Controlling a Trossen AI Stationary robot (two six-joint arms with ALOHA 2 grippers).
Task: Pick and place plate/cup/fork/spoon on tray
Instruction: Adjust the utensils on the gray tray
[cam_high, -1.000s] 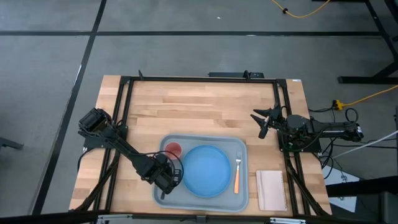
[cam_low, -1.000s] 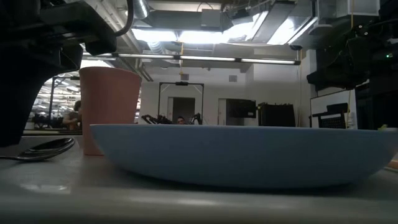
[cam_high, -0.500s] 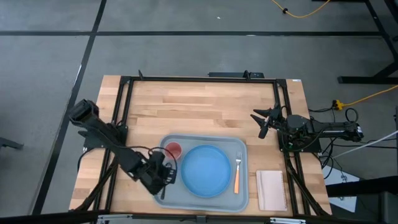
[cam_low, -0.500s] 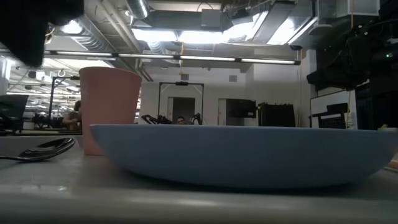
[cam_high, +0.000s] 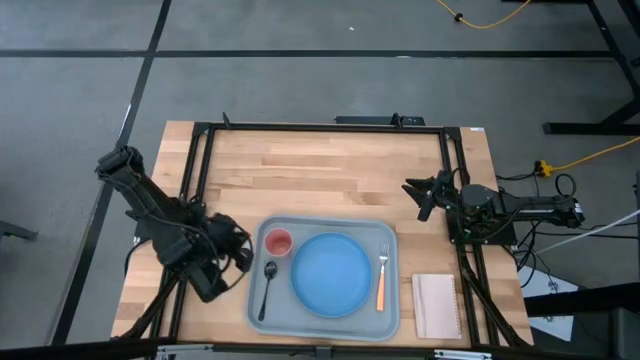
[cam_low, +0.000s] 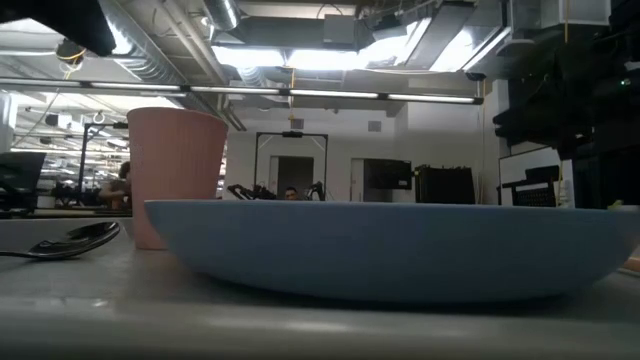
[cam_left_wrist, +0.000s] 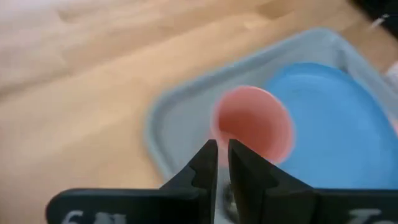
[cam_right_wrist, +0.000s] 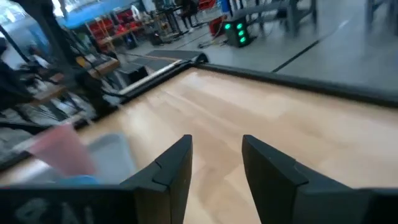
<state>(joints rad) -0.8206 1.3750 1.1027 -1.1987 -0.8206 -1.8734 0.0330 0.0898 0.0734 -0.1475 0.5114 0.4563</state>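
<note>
Pale blue-grey plastic, rectangular with rounded corners and a raised rim, the tray (cam_high: 322, 326) lies on the wooden worktop (cam_high: 320, 170) and serves as the landmark for all else. Every piece the task names already lies inside its rim. The round, flat, plain blue plate (cam_high: 333, 274) fills the tray's middle. The fork with orange handle and silver tines (cam_high: 381, 277) lies between the plate and the tray's right rim, running alongside that rim. The slim dark grey metal spoon (cam_high: 267, 282) lies between the plate and the tray's left rim, bowl toward the far side. The small pink-red round plastic cup (cam_high: 277, 242) stands upright in the tray's far left corner, just beyond the spoon's bowl.

Nothing is held by either arm. The left end effector (cam_left_wrist: 222, 163) hangs just outside the tray's left rim, its fingers nearly together with only a narrow slit between them and empty. The right end effector (cam_high: 418, 191) waits beyond the tray's far right corner, fingers apart and empty. Judging by this layout, the placing looks complete; what seems left is only for the left arm to draw clear.
</note>
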